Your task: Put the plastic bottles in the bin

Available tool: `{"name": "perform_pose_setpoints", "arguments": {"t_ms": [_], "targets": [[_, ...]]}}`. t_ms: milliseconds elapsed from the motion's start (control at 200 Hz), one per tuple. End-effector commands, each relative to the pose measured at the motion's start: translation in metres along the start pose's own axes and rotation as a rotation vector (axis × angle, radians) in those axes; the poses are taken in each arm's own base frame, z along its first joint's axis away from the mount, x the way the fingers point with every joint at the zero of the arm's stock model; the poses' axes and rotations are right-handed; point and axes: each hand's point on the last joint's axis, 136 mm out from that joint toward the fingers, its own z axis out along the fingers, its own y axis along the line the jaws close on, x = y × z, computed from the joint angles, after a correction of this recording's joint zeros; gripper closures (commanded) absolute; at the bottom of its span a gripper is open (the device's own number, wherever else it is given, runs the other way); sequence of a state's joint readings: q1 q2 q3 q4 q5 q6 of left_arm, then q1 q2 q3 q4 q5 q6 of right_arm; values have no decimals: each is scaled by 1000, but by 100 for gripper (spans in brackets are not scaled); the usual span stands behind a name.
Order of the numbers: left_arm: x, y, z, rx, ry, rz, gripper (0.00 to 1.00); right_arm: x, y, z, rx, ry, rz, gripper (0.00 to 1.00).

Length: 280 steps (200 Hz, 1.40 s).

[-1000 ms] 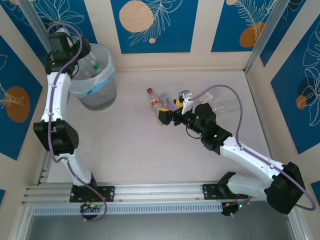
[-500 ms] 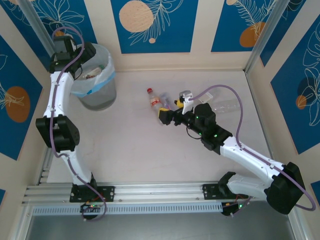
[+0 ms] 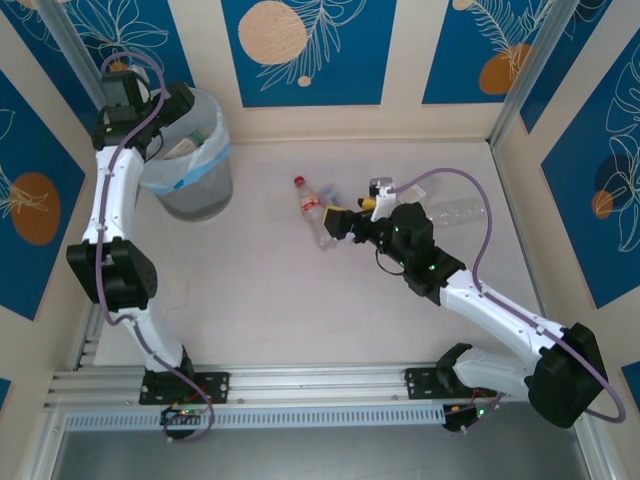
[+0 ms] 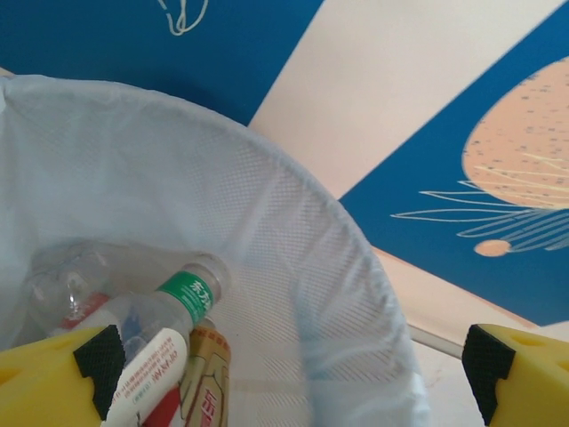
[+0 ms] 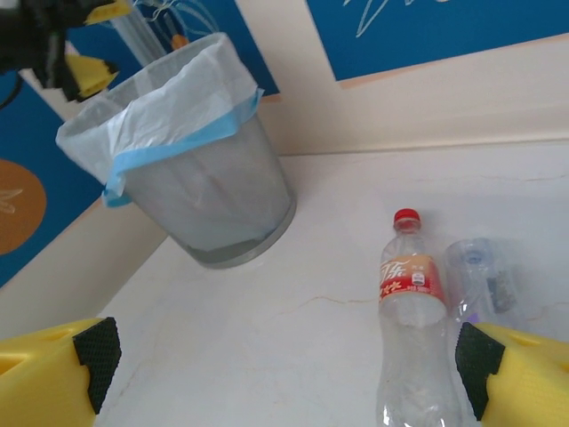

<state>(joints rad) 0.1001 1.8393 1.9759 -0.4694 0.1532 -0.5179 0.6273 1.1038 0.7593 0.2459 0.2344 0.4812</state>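
The grey bin (image 3: 216, 160) with its white-and-blue bag stands at the far left. My left gripper (image 3: 172, 108) hangs over its rim, open and holding nothing (image 4: 284, 378). Below it, inside the bag, lie several plastic bottles: a green-labelled one (image 4: 182, 298), a white-and-red one (image 4: 147, 382), an amber one (image 4: 206, 374) and a crushed clear one (image 4: 62, 285). A red-capped bottle (image 3: 308, 199) (image 5: 411, 302) lies mid-table beside a crushed clear bottle (image 3: 328, 222) (image 5: 484, 276). My right gripper (image 3: 345, 213) hovers open just right of them (image 5: 289, 369).
Another clear bottle (image 3: 455, 212) lies to the right, behind my right arm. Walls with blue panels close the table in at the back and on both sides. The bin (image 5: 196, 169) and a yellow finger of my left gripper (image 5: 89, 76) show in the right wrist view.
My left gripper has opened wide over the bin, and the bottle it carried now lies inside. My right gripper has shifted slightly toward the far side, near the bottles.
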Motion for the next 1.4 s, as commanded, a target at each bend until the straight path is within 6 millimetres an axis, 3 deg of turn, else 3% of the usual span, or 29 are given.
{"name": "perform_pose_setpoints", "arguments": {"t_ms": [0, 240, 530, 765, 845, 1030, 1235, 1395], "targets": [[-15, -31, -33, 95, -64, 24, 1, -12, -14, -1, 52, -40, 88, 1], [2, -88, -79, 224, -115, 135, 1, -1, -52, -3, 157, -4, 128, 0], [59, -143, -109, 348, -110, 281, 1, 24, -93, -10, 264, 98, 122, 6], [107, -147, -113, 416, -26, 288, 1, 56, -101, -10, 249, 268, 74, 13], [119, -141, -111, 425, -10, 259, 1, 67, -100, -6, 241, 340, 93, 14], [165, -153, -124, 583, 129, 312, 1, 86, -115, 9, 322, 455, 154, 17], [213, -140, -129, 571, 273, 391, 1, 107, -124, 36, 361, 572, 263, 21], [231, -126, -131, 528, 317, 405, 1, 121, -131, 55, 394, 630, 270, 24]]}}
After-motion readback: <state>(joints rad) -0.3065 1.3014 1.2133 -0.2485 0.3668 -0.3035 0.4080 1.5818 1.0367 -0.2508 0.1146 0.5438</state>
